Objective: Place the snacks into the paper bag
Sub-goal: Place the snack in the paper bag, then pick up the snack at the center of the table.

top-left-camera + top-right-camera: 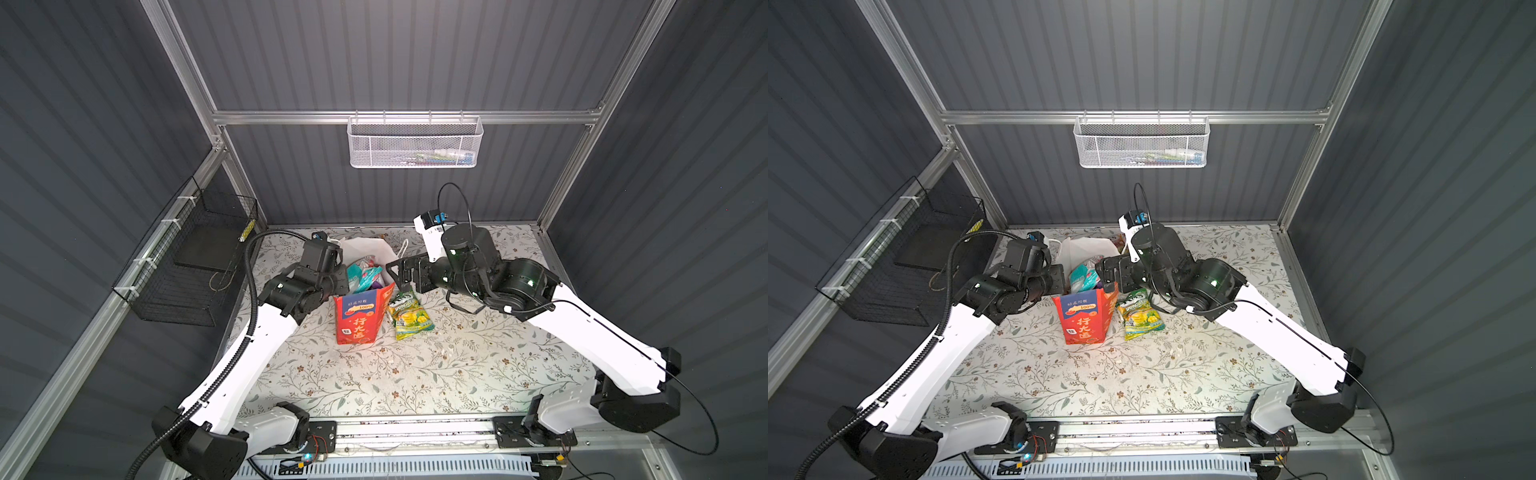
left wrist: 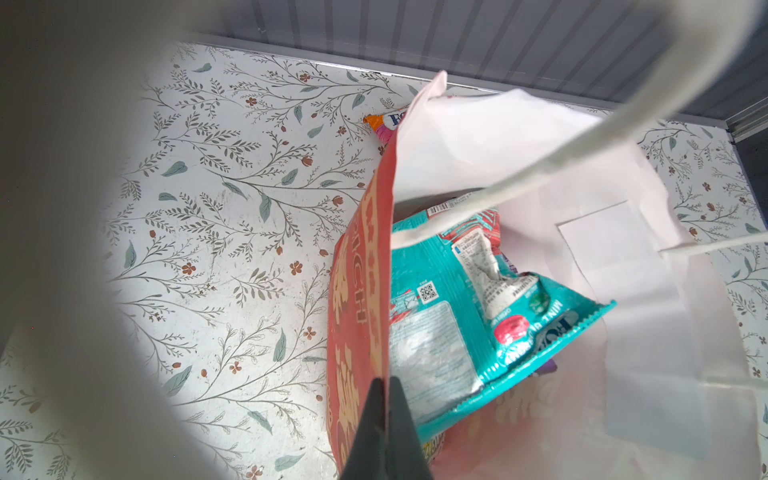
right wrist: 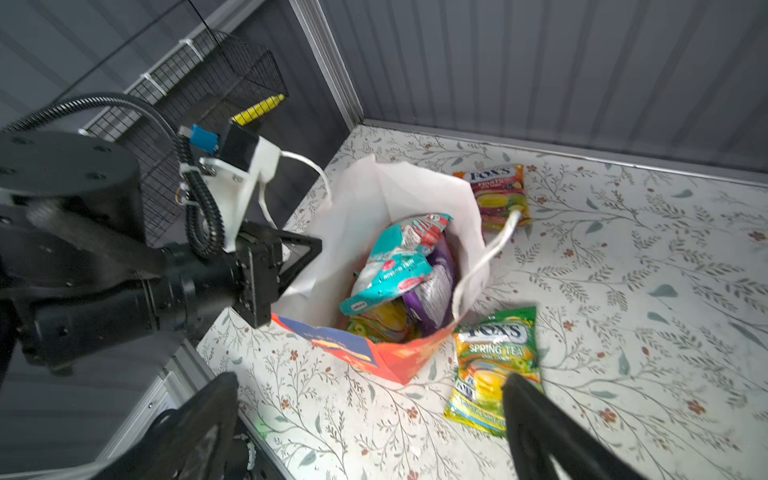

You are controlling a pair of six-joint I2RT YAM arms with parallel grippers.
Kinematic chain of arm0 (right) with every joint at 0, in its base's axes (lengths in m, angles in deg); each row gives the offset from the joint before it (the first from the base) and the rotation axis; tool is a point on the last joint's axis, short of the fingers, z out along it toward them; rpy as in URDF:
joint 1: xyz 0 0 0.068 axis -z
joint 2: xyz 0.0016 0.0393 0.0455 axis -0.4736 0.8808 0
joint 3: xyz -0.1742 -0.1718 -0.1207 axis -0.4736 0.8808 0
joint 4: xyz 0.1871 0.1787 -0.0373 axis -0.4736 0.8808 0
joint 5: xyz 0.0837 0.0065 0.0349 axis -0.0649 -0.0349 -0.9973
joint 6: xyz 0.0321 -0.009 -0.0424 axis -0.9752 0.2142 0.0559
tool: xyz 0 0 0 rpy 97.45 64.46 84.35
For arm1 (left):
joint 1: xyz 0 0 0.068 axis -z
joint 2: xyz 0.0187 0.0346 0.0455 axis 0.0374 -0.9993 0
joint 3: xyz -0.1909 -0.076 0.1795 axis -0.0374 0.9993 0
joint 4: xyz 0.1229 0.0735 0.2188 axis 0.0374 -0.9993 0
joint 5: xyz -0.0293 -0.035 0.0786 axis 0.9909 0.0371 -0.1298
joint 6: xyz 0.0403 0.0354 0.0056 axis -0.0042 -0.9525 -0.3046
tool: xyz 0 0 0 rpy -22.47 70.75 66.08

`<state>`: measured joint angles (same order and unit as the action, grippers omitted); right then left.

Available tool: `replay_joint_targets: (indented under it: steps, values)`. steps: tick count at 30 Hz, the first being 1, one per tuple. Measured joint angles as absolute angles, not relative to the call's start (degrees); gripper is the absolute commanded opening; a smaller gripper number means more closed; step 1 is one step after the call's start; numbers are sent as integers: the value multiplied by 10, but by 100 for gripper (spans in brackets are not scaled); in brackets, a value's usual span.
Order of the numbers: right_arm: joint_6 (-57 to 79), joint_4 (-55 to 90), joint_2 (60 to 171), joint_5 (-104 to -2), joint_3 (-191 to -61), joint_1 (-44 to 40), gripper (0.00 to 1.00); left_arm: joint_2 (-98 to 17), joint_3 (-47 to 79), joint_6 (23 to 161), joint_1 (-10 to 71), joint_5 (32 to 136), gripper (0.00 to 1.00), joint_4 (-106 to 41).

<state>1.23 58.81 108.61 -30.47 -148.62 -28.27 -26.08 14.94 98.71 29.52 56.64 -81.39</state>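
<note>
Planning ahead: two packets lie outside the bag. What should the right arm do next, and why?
Probably lower the open right gripper onto the green-yellow plastic candy packet: it lies flat beside the red paper bag, and the left gripper holds the bag's rim.

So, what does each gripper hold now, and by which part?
The left gripper pinches the paper bag by its top rim; the right gripper is open, holding nothing.

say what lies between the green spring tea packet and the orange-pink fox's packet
The white cord handle of the paper bag, over bare tablecloth; the right wrist view shows it.
</note>
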Motion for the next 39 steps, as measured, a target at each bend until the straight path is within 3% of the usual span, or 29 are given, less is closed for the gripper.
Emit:
replay_joint_targets:
  steps: [6,19,31,39]
  values:
    - [11,584,1016,-291,-1387,-250,99,-261,149,987,295,558,0,-816]
    - [-51,508,889,-380,-1121,-43,99,-264,149,987,295,549,0,-816]
    - [-64,420,1088,-471,-1063,-9,99,-264,149,987,295,548,0,-816]
    - [-49,420,1244,-484,-1156,-55,99,-265,149,987,295,547,0,-816]
